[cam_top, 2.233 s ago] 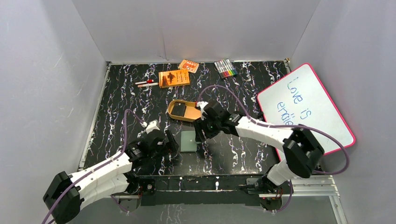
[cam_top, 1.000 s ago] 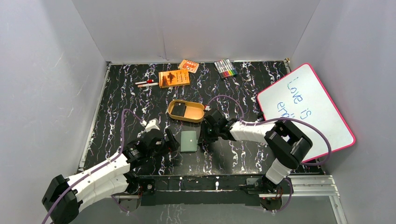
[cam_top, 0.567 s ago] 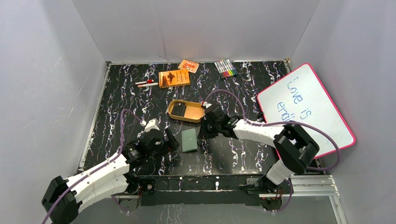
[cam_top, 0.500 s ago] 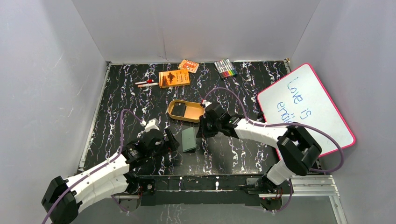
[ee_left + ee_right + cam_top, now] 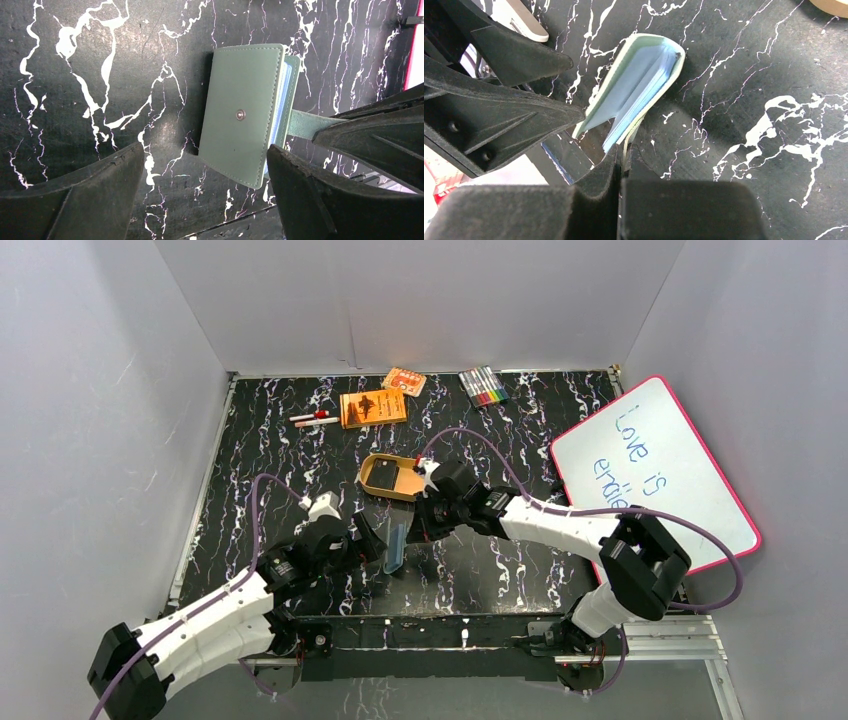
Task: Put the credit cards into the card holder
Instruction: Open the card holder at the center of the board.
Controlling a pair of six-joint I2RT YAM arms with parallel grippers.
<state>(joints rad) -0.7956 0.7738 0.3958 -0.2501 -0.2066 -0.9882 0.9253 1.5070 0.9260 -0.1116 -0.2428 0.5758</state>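
Observation:
The pale green card holder (image 5: 395,542) stands tilted on its edge on the black marbled table, its blue inner pockets (image 5: 636,85) fanned open. My right gripper (image 5: 421,524) is shut on its thin green strap (image 5: 305,125), which is pinched between the fingers (image 5: 624,152). My left gripper (image 5: 368,540) is open just left of the holder, with the snap-button cover (image 5: 245,110) ahead of its jaws (image 5: 205,167), not touching. A black credit card (image 5: 384,479) lies in the tan oval tray (image 5: 372,462) behind, partly hidden by my right wrist.
At the back lie an orange booklet (image 5: 373,407), a small orange pack (image 5: 404,381), a set of markers (image 5: 483,386) and two pens (image 5: 313,418). A pink-framed whiteboard (image 5: 655,475) leans at the right. Grey walls enclose the table.
My right gripper shut on the holder's strap and moved left toward my left gripper, tipping the holder from flat onto its edge. My left gripper opened slightly wider and barely moved.

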